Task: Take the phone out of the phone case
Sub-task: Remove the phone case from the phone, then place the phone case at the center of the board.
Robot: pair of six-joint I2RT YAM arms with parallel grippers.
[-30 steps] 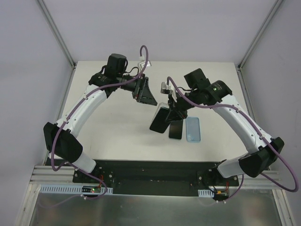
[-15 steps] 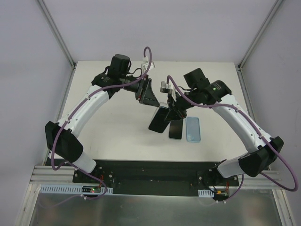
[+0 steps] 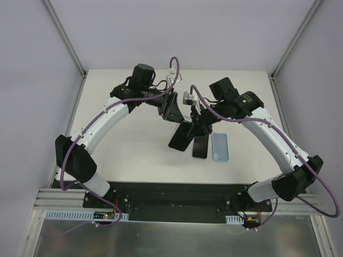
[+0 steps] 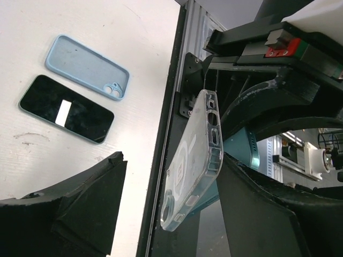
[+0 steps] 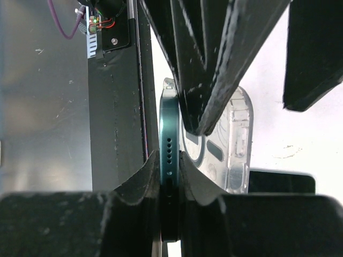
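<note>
Above table [image 3: 134,150]: phone [image 5: 169,123] pinched inside right claw [image 5: 169,163].

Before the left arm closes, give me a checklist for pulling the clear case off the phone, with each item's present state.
1. Right gripper shut on the teal phone: ok.
2. Left gripper open: ok.
3. Clear case between the left fingers: ok.
4. Case peeled partly away from the phone: ok, one side stands off it.
5. Left fingers touching the case: cannot tell.
6. Black phone and blue case lying flat on the table, away from both grippers: ok.
</note>
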